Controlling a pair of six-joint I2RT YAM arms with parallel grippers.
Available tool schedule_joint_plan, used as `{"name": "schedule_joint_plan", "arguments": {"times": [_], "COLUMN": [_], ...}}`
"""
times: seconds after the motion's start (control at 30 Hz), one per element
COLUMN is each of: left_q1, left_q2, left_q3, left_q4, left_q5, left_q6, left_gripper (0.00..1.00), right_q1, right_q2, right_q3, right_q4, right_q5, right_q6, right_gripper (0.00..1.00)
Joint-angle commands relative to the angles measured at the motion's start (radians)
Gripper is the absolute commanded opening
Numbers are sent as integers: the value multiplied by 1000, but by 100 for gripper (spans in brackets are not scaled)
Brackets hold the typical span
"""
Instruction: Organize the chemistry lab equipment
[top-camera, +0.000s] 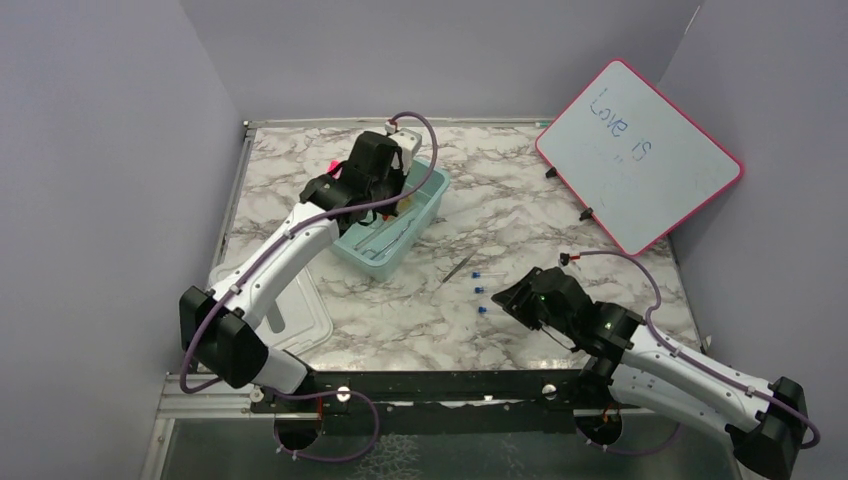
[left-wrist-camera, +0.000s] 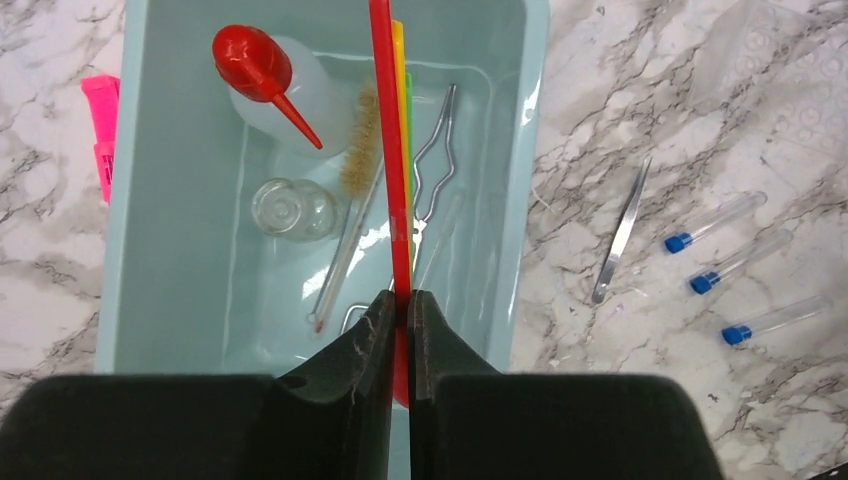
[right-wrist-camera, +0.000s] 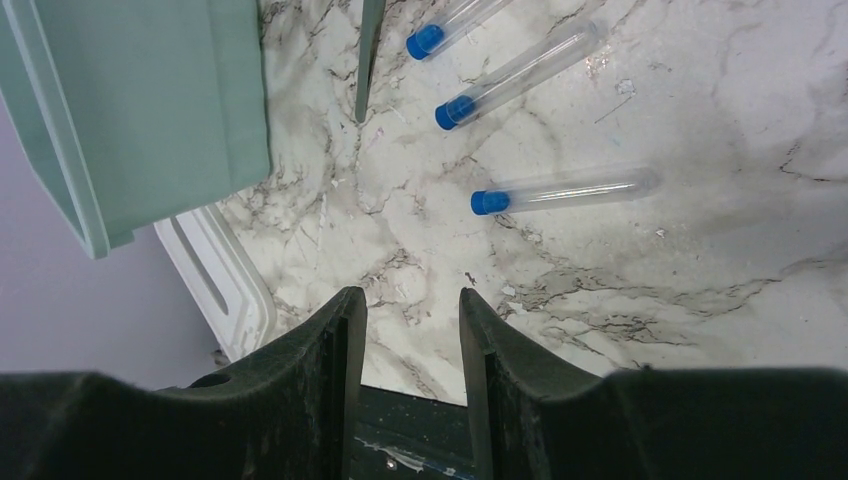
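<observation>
— Nearest us from above is the dark rail (top-camera: 430, 385) where both arms are bolted. What do we see beyond it?
— We see the left arm (top-camera: 290, 245) stretched out over the teal bin (top-camera: 425, 205), with the left gripper (top-camera: 385, 195) above it. The right gripper (top-camera: 520, 298) sits low over the marble table (top-camera: 500, 180), just beside the blue-capped tubes (top-camera: 478, 290). Metal tweezers (top-camera: 460, 266) lie between bin and tubes, and the pink-framed whiteboard (top-camera: 640, 155) leans at the far right.
— And from our left wrist?
— Our left fingers are pressed together on a red strip (left-wrist-camera: 390, 150), with yellow and green strips stacked behind it, held above the bin. Inside the bin we see a red-capped squeeze bottle (left-wrist-camera: 270, 75), a small clear glass vessel (left-wrist-camera: 293, 208), a tan-bristled brush (left-wrist-camera: 362, 150), metal tongs (left-wrist-camera: 437, 170) and a thin rod (left-wrist-camera: 340, 265). The pink marker (left-wrist-camera: 102, 130) lies outside the bin's left wall.
— From our right wrist?
— Our right fingers stand spread with nothing between them, over bare marble. Three tubes lie beyond them, apart from one another, caps turned toward the bin
</observation>
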Motion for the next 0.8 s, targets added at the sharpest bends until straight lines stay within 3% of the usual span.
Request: {"name": "schedule_joint_plan", "arguments": {"times": [0.0, 0.23, 0.63, 0.77], "left_q1": [70, 111, 112, 115], "left_q2": [44, 168, 334, 361], "left_q3": [-26, -27, 27, 70], "left_q4": [-22, -43, -108, -123], "left_q5": [146, 263, 234, 215], "left_q6": [90, 158, 257, 260], "left_gripper": [11, 10, 10, 15], "right_q1": [-3, -3, -2, -2], "right_q2": [15, 20, 24, 22], "right_q3": [-5, -13, -3, 2], "right_q4": [41, 61, 45, 41], "right_q5": [-22, -42, -38, -24], "right_q6": [7, 7, 6, 7], "right_gripper": [43, 43, 43, 43]}}
